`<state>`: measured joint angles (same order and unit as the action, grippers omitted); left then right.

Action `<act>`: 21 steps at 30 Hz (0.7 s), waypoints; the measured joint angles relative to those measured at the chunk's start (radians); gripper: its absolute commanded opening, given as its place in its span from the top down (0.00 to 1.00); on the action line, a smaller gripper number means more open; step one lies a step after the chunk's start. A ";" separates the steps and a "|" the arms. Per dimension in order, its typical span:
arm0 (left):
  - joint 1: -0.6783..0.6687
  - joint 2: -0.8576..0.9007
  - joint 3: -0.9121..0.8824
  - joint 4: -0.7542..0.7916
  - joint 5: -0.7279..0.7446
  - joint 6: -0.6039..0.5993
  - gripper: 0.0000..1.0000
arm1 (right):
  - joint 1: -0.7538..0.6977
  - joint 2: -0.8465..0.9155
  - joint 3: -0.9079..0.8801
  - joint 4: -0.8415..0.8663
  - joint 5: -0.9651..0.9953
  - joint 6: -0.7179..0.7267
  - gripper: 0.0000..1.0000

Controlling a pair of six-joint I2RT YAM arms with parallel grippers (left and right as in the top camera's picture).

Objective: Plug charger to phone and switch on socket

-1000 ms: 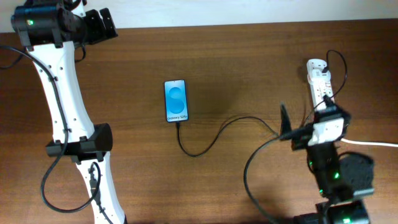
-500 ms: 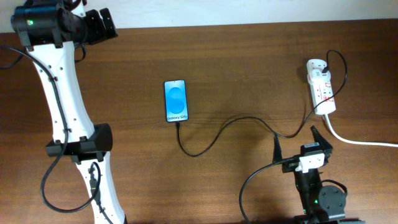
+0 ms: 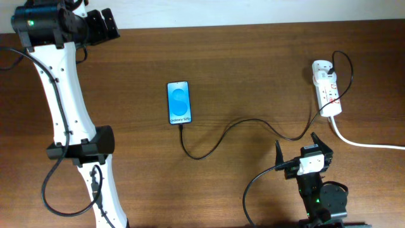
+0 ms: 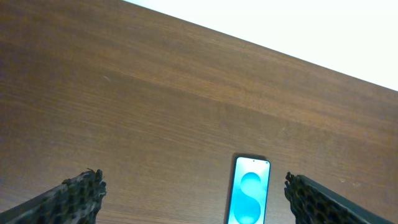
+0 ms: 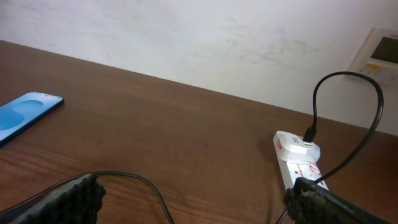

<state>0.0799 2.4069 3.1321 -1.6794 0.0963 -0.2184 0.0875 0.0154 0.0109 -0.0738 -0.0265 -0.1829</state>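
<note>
1. Nearest, at the bottom right of the overhead view, the right gripper (image 3: 298,147) is seen with its jaws spread apart and nothing held between them; the same is shown in the right wrist view (image 5: 199,205).
2. It has been pulled back: a second ago it was over the lower end of the socket (image 3: 328,87), and now it is well apart from it, lower in the frame.
3. The charger (image 3: 253,120) is laid in loose curves across the table (image 3: 253,63), unmoved; one end meets the lower short edge of the phone (image 3: 179,102), the other is looped into the socket's top end.
4. The phone is found at centre frame, screen up, its long axis running top to bottom, the black text at the lower end. Its place has not changed.
5. The socket is set at the upper right, long axis top to bottom, lower end tipped slightly right; the white cord (image 3: 370,145) is led off right. The switch state cannot be told.
6. Farthest, upper left, the left gripper (image 3: 101,26) is held unmoved, jaws apart and empty (image 4: 193,199).
</note>
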 measured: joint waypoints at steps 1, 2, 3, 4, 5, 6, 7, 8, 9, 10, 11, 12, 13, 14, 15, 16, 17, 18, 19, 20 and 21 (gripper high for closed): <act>0.000 0.000 0.000 0.000 0.000 0.000 0.01 | 0.000 0.000 0.000 0.000 0.000 0.000 0.02; 0.000 0.000 0.000 0.000 0.000 0.000 0.01 | 0.000 0.000 0.000 0.000 0.000 0.000 0.02; 0.000 0.000 0.000 0.000 0.000 0.000 0.01 | 0.000 0.000 0.000 0.000 0.000 0.000 0.02; 0.000 0.000 0.000 0.000 0.000 0.000 0.01 | 0.000 0.000 0.000 0.000 0.000 -0.001 0.02; 0.000 0.000 0.000 0.000 0.000 0.000 0.01 | 0.000 0.000 0.000 0.000 0.000 0.000 0.02; 0.000 0.000 0.000 0.000 0.000 0.000 0.01 | 0.000 0.000 0.000 0.000 0.000 0.000 0.02; 0.000 0.000 0.000 0.000 0.000 0.000 0.01 | 0.000 0.000 0.000 0.000 0.000 0.000 0.02; 0.000 0.000 0.000 0.000 0.000 0.000 0.01 | 0.000 0.000 0.000 0.000 0.000 0.000 0.02; 0.000 0.000 0.000 0.000 0.000 0.000 0.01 | 0.000 0.000 0.000 0.000 0.000 0.000 0.02; 0.000 0.000 0.000 0.000 0.000 0.000 0.01 | 0.000 0.000 0.000 0.000 0.000 0.000 0.02; 0.000 0.000 0.000 0.000 0.000 0.000 0.01 | 0.000 0.000 0.000 0.000 0.000 0.000 0.02; 0.000 0.000 0.000 0.000 0.000 0.000 0.01 | 0.000 0.000 0.000 0.000 0.000 0.000 0.02; 0.000 0.000 0.000 0.000 0.000 0.000 0.01 | 0.000 0.000 0.000 0.000 0.000 0.000 0.02; 0.000 0.000 0.000 0.000 0.000 0.000 0.01 | 0.000 0.000 0.000 0.000 0.000 0.000 0.02; 0.000 0.000 0.000 0.000 0.000 0.000 0.01 | 0.000 0.000 0.000 0.000 0.000 0.000 0.02; 0.000 0.000 0.000 0.000 0.000 0.000 0.01 | 0.000 0.000 0.000 0.000 0.000 0.000 0.02; 0.000 0.000 -0.004 0.000 0.000 0.000 0.01 | 0.000 0.000 0.000 0.000 0.000 0.000 0.02; 0.000 -0.009 -0.033 0.000 0.000 0.000 0.01 | 0.000 0.000 0.000 0.000 0.000 0.000 0.02; 0.000 -0.019 -0.068 0.005 0.000 0.000 0.01 | 0.000 0.000 0.000 0.000 0.000 0.000 0.01; 0.000 -0.035 -0.117 0.021 0.000 0.000 0.01 | 0.000 0.000 0.000 0.000 0.000 0.000 0.02; 0.000 -0.093 -0.261 0.100 -0.001 -0.001 0.01 | 0.000 0.000 0.000 0.000 0.000 0.000 0.02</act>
<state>0.0799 2.3135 2.8716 -1.5795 0.0956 -0.2192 0.0875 0.0154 0.0109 -0.0738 -0.0265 -0.1825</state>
